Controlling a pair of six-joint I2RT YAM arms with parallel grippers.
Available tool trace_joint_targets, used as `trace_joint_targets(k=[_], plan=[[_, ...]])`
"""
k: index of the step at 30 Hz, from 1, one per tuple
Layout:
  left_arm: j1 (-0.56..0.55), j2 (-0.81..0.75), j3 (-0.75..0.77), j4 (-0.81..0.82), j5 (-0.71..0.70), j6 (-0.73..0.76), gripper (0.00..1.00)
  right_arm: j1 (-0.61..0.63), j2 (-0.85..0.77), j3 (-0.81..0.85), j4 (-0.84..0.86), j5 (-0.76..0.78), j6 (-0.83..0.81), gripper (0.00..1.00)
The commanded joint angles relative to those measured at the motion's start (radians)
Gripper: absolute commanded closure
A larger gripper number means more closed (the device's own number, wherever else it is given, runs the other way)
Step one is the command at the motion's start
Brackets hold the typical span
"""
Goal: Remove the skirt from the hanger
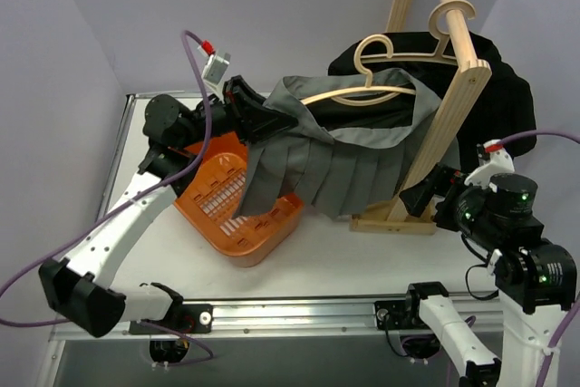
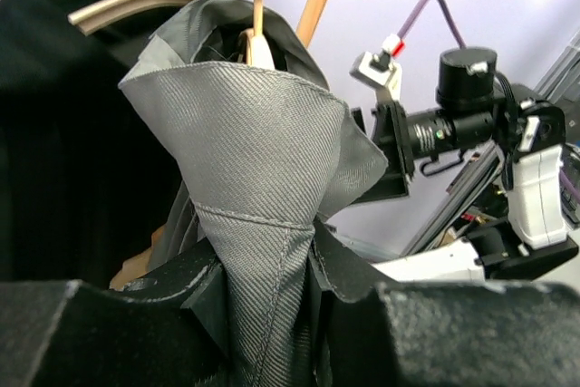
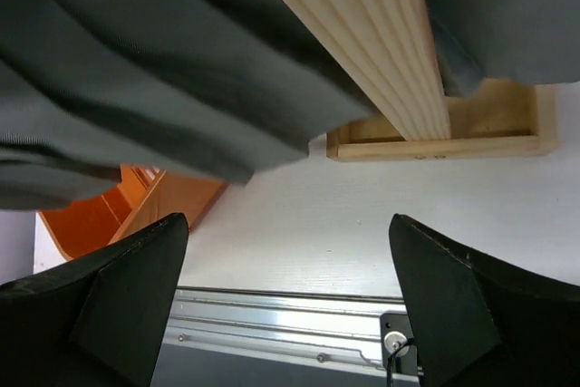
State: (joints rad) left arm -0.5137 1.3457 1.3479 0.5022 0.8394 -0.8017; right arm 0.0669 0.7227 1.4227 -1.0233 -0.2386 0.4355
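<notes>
Where the arms are bolted along the metal rail (image 1: 299, 310) at the near edge, the white surface (image 1: 362, 260) begins. The right hand (image 1: 419, 195) (image 3: 290, 260) hovers high over it, fingers spread wide and holding nothing, pointed at the foot of the wooden rack (image 1: 453, 106) (image 3: 362, 33). Seen from the right wrist, grey pleats hang just above those fingers.

Farther in on the left, an orange basket (image 1: 217, 215) (image 3: 91, 219) sits on the surface. The grey skirt (image 1: 344, 165) (image 2: 254, 160) (image 3: 136, 70) drapes its hem over the basket's right rim. Its waistband is still looped around the wooden hanger (image 1: 362, 94), which is off the rack's rail. The cloth is drawn out leftward from there.

The left hand (image 1: 249, 115) (image 2: 263, 314) is clamped on the skirt's left end. In the left wrist view a gathered fold of grey twill is pinched between the two black fingers.

A red and white tag (image 1: 207, 46) sits on the purple cable (image 1: 190, 79) above that hand; any writing on it is too small to read.

Behind the skirt, a black garment (image 1: 507, 106) (image 2: 63, 133) hangs on a second hanger (image 1: 408, 43) at the back of the rack.
</notes>
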Motion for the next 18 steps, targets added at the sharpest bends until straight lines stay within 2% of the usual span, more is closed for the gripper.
trace_joint_targets(k=[1,5,6,9,10,11,14,15,18], plan=[[0.006,-0.135,-0.012,-0.267,-0.094,0.179,0.98,0.004,0.053,0.01,0.054,-0.083,-0.098,0.12],[0.006,-0.252,-0.01,-0.48,-0.121,0.261,0.98,0.002,0.135,0.007,0.026,-0.085,-0.191,0.11],[0.006,-0.269,-0.001,-0.602,-0.131,0.306,0.98,0.019,0.138,0.007,0.029,-0.074,-0.192,0.11],[0.004,-0.341,0.028,-0.79,-0.212,0.364,0.98,0.042,0.141,0.018,0.04,-0.077,-0.178,0.11],[0.006,-0.353,0.043,-0.856,-0.241,0.369,0.98,0.043,0.142,0.022,0.035,-0.088,-0.158,0.1],[0.006,-0.368,0.072,-0.964,-0.267,0.377,0.98,0.043,0.138,0.012,0.048,-0.163,-0.149,0.1],[0.003,-0.457,0.048,-1.027,-0.335,0.293,0.98,0.043,0.115,-0.043,0.1,-0.275,-0.068,0.01],[0.003,-0.482,0.049,-1.066,-0.348,0.238,0.98,0.042,0.116,-0.069,0.1,-0.368,-0.051,0.0],[0.003,-0.517,0.144,-1.259,-0.422,0.196,0.98,0.042,0.113,-0.081,0.1,-0.439,0.023,0.0]])
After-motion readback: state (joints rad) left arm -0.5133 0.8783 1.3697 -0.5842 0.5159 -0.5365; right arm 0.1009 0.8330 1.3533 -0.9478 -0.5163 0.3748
